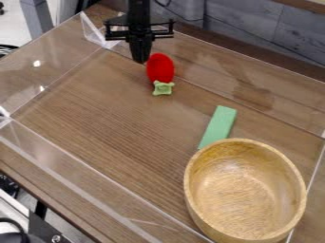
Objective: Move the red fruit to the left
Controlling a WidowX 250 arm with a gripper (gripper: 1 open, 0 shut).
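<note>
The red fruit (160, 69) is a small red strawberry-like toy with a green leafy stem (162, 89) at its near end, lying on the wooden table (114, 133) toward the back. My black gripper (143, 55) hangs pointing down just left of the fruit's far end, very close to it. Its fingers are pressed together and hold nothing. Whether the tips touch the fruit I cannot tell.
A flat light-green block (219, 126) lies right of centre. In front of it in the near right corner stands a large wooden bowl (245, 193). Clear plastic walls (38, 71) ring the table on the left and front sides.
</note>
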